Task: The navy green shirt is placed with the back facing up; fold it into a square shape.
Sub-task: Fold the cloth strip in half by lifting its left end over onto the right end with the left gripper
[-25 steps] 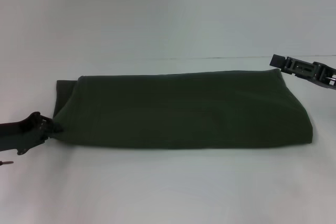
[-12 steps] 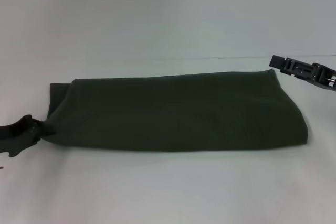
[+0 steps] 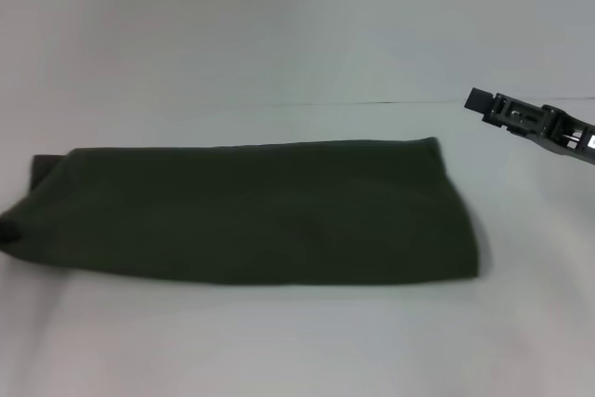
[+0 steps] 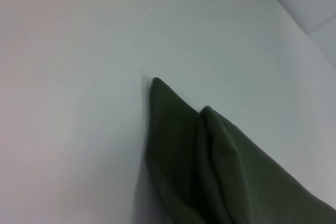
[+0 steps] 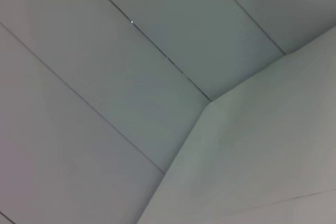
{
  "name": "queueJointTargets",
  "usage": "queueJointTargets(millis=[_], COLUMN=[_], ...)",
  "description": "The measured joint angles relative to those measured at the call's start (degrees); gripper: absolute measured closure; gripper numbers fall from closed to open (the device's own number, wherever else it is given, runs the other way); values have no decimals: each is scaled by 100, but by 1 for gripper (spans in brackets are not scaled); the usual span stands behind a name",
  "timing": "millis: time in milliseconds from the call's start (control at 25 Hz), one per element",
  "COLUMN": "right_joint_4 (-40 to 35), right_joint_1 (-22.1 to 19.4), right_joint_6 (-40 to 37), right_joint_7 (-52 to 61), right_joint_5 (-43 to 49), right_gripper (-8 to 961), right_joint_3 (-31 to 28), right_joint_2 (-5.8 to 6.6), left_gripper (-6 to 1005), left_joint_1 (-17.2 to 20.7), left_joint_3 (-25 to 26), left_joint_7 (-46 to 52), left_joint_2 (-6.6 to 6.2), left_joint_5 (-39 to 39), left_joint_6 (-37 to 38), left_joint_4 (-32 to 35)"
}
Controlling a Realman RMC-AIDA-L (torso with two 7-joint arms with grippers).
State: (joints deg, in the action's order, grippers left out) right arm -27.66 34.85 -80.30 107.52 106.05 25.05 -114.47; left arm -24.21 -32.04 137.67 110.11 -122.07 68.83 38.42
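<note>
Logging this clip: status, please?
Left gripper at shirt's left end, frame edge. Right gripper hovers off the cloth. Dark olive-green cotton shirt folded into long band. Nothing obstructing.

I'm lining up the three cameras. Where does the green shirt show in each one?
Head view: the shirt lies as a long folded band across the middle of the white table, its left end at the picture's edge.
Left wrist view: only two pointed folds of one end.
Right wrist view: not in it.
Shared landmark: the white table.
</note>
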Motion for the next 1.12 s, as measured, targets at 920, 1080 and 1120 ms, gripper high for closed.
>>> queueJointTargets(millis=[920,1080,1120], right_joint_4=[-37,-110,-137], right_joint_1=[-71,-417,-517], right_joint_6=[287,62,-43], right_joint_7=[-3,-17,-18], right_joint_5=[-288,-567,-631], right_gripper=[129,129,129], right_joint_3=[-1,-28,-47], right_joint_2=[-79,98,159], left_gripper=[936,937,937], left_joint_1=[48,-383,-565], left_joint_3=[1314,1137,1007], left_joint_7=[-158,-145,-139], left_joint_2=[-61,514,719], left_joint_5=[-135,376,393], left_joint_6=[1364,2100,2169], left_joint_4=[638,1142,1225])
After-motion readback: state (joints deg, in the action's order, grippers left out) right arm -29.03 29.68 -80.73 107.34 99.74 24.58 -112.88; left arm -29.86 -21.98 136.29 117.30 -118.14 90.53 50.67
